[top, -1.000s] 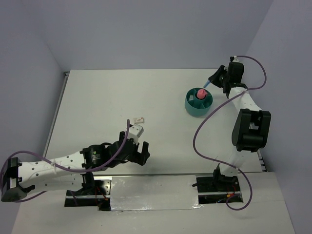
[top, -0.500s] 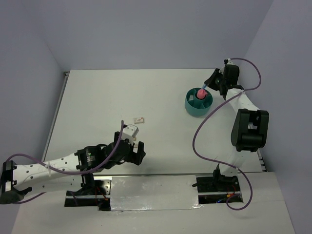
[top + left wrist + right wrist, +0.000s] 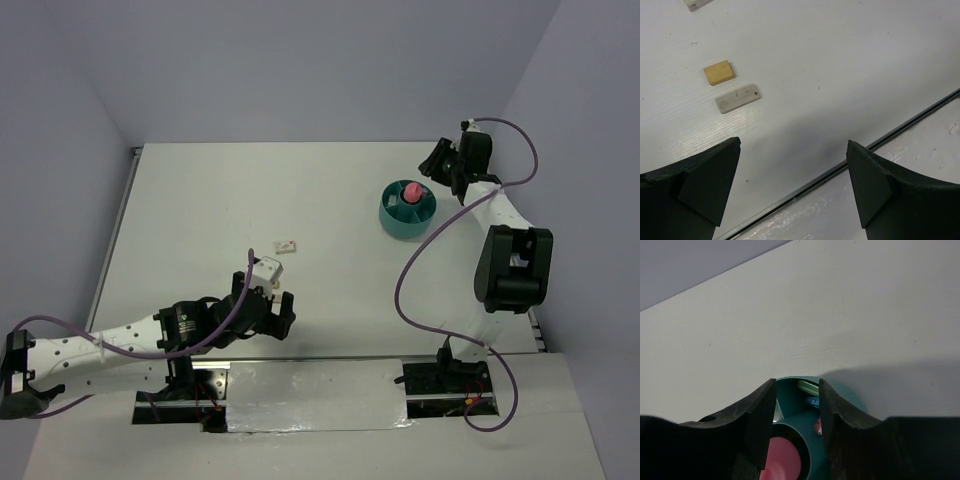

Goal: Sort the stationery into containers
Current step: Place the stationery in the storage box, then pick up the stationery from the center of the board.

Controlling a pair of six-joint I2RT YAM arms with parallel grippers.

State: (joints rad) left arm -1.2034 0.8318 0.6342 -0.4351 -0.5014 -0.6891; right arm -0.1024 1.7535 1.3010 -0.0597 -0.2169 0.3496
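Left pincer [image 3: 793,145]: gaping, empty.
Grey-white oblong eraser [image 3: 737,98]: ahead-left, long axis crosswise.
Right pincer [image 3: 797,385]: slightly parted, empty; round teal plastic tub [image 3: 850,396] beneath.

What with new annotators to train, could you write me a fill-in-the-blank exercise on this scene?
The round teal plastic tub holds a pink piece in its ___ cup.
The left gripper hangs over the white table with jaws wide ___.
The right gripper hovers by the tub, holding ___.
Missing: centre; open; nothing.
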